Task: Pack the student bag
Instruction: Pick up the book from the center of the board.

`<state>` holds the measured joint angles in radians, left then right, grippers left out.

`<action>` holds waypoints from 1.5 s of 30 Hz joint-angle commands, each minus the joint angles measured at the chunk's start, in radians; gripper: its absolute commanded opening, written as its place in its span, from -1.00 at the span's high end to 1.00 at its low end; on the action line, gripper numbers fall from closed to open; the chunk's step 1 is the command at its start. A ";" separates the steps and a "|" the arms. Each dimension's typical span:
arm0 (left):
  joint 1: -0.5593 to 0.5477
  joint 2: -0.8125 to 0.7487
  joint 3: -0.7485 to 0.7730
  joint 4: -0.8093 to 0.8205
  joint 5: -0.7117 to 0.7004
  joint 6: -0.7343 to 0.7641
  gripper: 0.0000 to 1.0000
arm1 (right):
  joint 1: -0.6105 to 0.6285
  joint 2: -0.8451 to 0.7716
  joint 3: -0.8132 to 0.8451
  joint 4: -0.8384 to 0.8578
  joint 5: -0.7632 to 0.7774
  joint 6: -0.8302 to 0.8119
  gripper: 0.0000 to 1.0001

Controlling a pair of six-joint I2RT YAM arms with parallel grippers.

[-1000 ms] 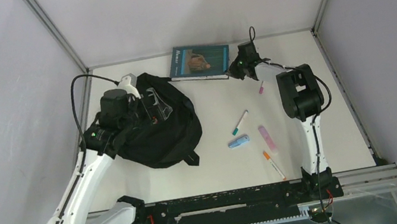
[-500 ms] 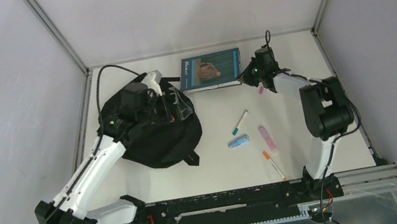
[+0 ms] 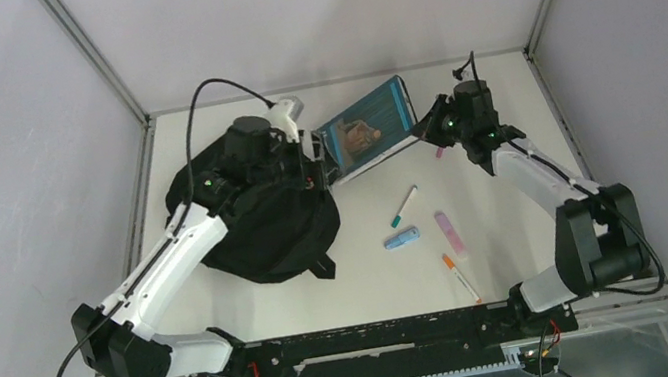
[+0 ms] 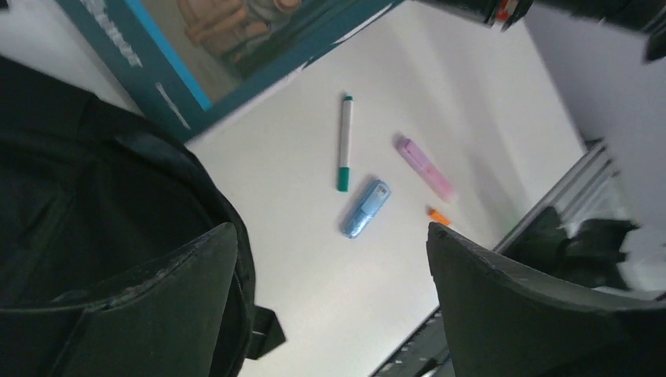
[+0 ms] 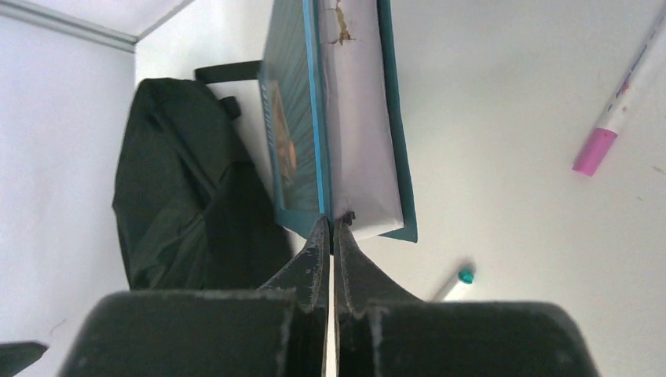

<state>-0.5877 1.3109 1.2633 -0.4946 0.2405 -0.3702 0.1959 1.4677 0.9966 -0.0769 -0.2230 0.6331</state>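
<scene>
My right arm stretches far across the table (image 3: 375, 278), right gripper (image 5: 331, 224) clenched on the cover edge of the tilted teal book (image 3: 366, 130). My left arm arches over the student bag (image 3: 266, 235), which lies on the table's left. The left gripper (image 3: 313, 156) is spread wide and holds nothing.

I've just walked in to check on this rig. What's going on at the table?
The right gripper is shut on the cover edge of a teal book, holding it tilted up, its other end toward the black student bag. The left gripper hangs open at the bag's edge, gripping nothing. A green-capped marker, blue highlighter, pink highlighter and orange pen lie loose on the table, not yet packed.
</scene>
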 commanded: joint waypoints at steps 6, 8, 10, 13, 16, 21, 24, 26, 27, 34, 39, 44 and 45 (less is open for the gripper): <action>-0.269 -0.001 -0.129 0.303 -0.517 0.497 -0.90 | -0.011 -0.154 0.010 -0.045 -0.103 0.034 1.00; -0.285 0.024 -0.202 0.453 -0.588 0.522 -0.93 | -0.010 -0.155 0.010 -0.053 -0.101 0.065 1.00; -0.314 0.071 -0.227 0.554 -0.675 0.547 -0.99 | -0.010 -0.152 0.010 -0.066 -0.096 0.086 1.00; -0.390 0.190 -0.191 0.613 -0.859 0.591 -1.00 | -0.010 -0.149 0.009 -0.087 -0.094 0.111 1.00; -0.453 0.286 -0.177 0.698 -0.961 0.653 -1.00 | -0.009 -0.145 0.010 -0.099 -0.096 0.124 1.00; -0.485 0.407 -0.142 0.750 -1.044 0.650 -1.00 | -0.009 -0.149 0.010 -0.096 -0.117 0.131 1.00; -0.483 0.482 -0.087 0.743 -1.088 0.670 -1.00 | -0.007 -0.154 0.010 -0.084 -0.138 0.136 1.00; -0.483 0.526 -0.049 0.724 -1.097 0.671 -1.00 | -0.007 -0.157 0.010 -0.080 -0.142 0.137 1.00; -0.481 0.544 -0.032 0.717 -1.101 0.669 -1.00 | -0.007 -0.159 0.010 -0.080 -0.143 0.137 1.00; -0.427 0.667 0.066 0.694 -1.172 0.631 -1.00 | -0.006 -0.174 0.010 -0.100 -0.145 0.131 1.00; -0.385 0.694 0.096 0.681 -1.171 0.608 -0.79 | -0.006 -0.187 -0.009 -0.085 -0.158 0.138 1.00; -0.385 0.673 0.112 0.660 -1.197 0.587 -0.08 | -0.003 -0.184 -0.010 -0.084 -0.183 0.136 1.00; -0.385 0.667 0.120 0.642 -1.201 0.573 0.09 | -0.002 -0.184 -0.010 -0.080 -0.192 0.138 1.00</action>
<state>-0.9783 2.0098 1.3041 0.1566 -0.8902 0.2432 0.1909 1.3273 0.9840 -0.1902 -0.3660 0.7631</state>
